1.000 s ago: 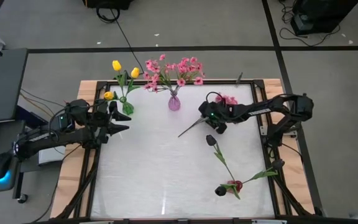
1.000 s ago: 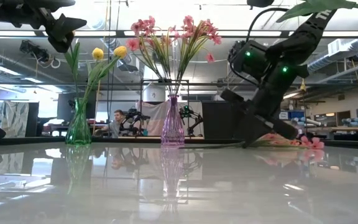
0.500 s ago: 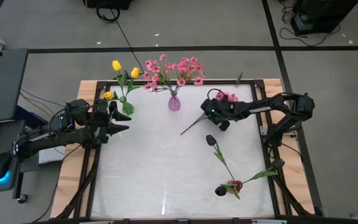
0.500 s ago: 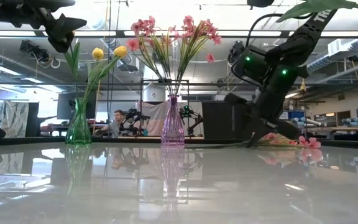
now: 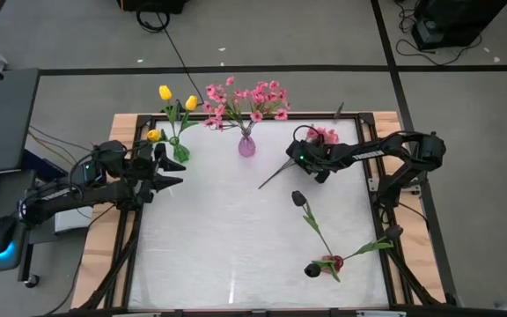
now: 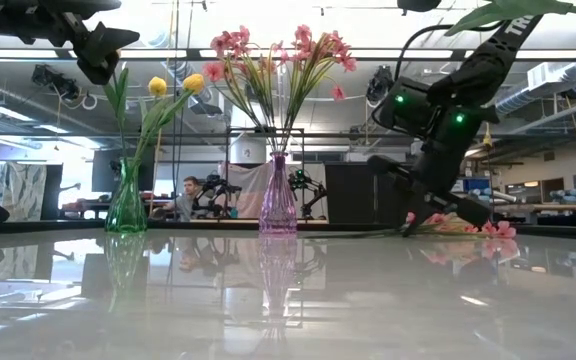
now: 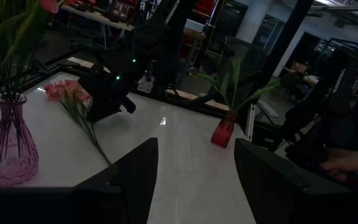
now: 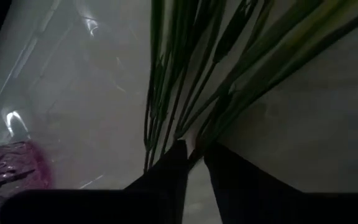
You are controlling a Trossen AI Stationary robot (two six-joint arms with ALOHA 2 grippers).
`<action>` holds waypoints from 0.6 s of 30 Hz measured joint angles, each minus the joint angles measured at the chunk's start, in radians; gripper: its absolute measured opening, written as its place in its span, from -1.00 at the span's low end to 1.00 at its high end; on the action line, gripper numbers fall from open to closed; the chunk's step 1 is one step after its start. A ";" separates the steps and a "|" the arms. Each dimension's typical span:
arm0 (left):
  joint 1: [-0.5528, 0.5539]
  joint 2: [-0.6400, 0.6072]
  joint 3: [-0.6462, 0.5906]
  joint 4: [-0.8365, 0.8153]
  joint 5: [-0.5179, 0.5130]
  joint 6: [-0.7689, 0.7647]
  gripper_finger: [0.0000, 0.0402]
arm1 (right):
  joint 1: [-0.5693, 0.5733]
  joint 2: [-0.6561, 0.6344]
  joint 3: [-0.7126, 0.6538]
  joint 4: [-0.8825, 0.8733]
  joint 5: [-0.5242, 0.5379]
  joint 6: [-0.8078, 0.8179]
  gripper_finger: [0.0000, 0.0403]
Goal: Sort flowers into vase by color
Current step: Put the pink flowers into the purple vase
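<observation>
My right tool is down at the counter, well to the right of the purple vase and about level with it. Its two fingers have pinched in on the green stem of a pink spray lying flat there, and in the right wrist view the stems run right between the finger ends with only a narrow gap left. I call that gripping the pink spray. In the low view the blossoms rest on the counter just beyond the tool, and the bare stem end points back toward the purple vase.

My left tool hangs above the counter to the left of the purple vase, near the green vase, with its fingers spread apart and nothing between them.

The purple vase holds a full bunch of pink sprays. The green vase, just left of it, holds yellow tulips. A dark tulip leans out over the counter further toward the front from the purple vase and to its right, its stem running down into a small red vase that holds another dark tulip.

A person sits in the room beyond the green vase.
</observation>
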 joint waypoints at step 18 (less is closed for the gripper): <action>0.000 0.000 0.000 0.000 0.000 0.000 0.08 | 0.035 -0.043 -0.006 0.022 0.037 -0.093 -0.97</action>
